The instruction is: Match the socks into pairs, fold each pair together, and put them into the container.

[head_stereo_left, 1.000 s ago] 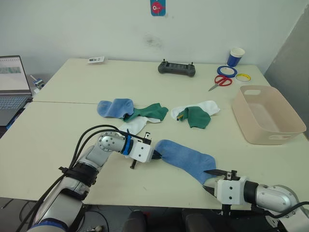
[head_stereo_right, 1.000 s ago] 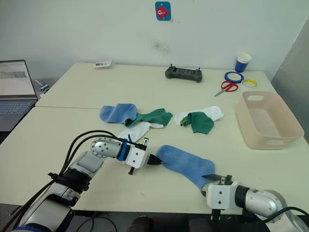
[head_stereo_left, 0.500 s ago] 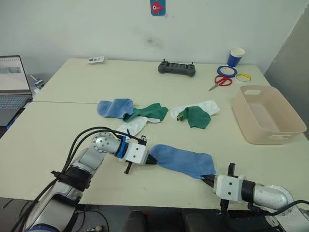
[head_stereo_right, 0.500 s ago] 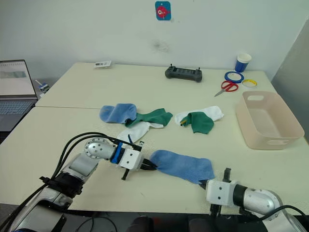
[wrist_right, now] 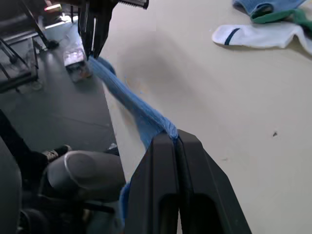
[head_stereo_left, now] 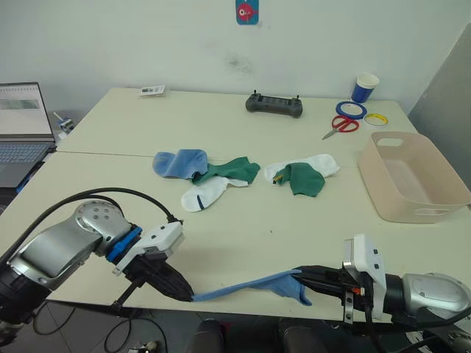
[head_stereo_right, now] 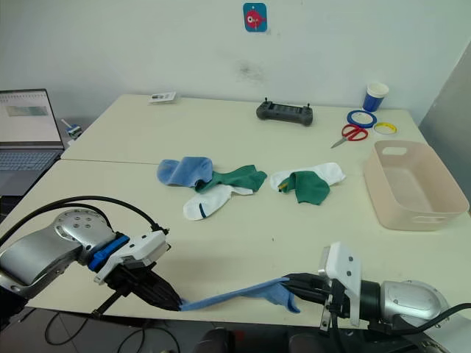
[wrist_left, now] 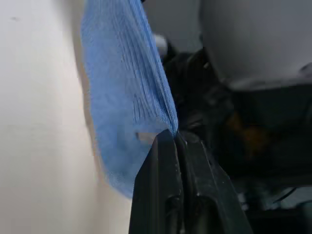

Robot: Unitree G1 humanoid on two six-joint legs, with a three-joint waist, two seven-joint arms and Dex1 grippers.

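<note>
A light blue sock (head_stereo_left: 243, 285) hangs stretched over the table's front edge between both grippers. My left gripper (head_stereo_left: 188, 296) is shut on its left end, seen in the left wrist view as blue fabric (wrist_left: 126, 92) pinched at the fingertips. My right gripper (head_stereo_left: 298, 273) is shut on the sock's right end (wrist_right: 131, 105). Mid-table lie another light blue sock (head_stereo_left: 179, 162), a dark green sock (head_stereo_left: 232, 170) and a white sock (head_stereo_left: 204, 195). Further right, a second green sock (head_stereo_left: 300, 179) lies over a white one (head_stereo_left: 320, 163). The beige container (head_stereo_left: 397, 213) stands at the right, nothing in it.
At the back of the table are a black controller (head_stereo_left: 274, 105), red scissors (head_stereo_left: 340, 125), a blue tape roll (head_stereo_left: 349, 109), a yellow ring (head_stereo_left: 376, 118) and a blue paper cup (head_stereo_left: 363, 87). A laptop (head_stereo_left: 22, 121) sits at the far left.
Both grippers have drawn back to the table's front edge, lifting the blue sock off the tabletop and pulling it taut between them. The other socks have not moved.
</note>
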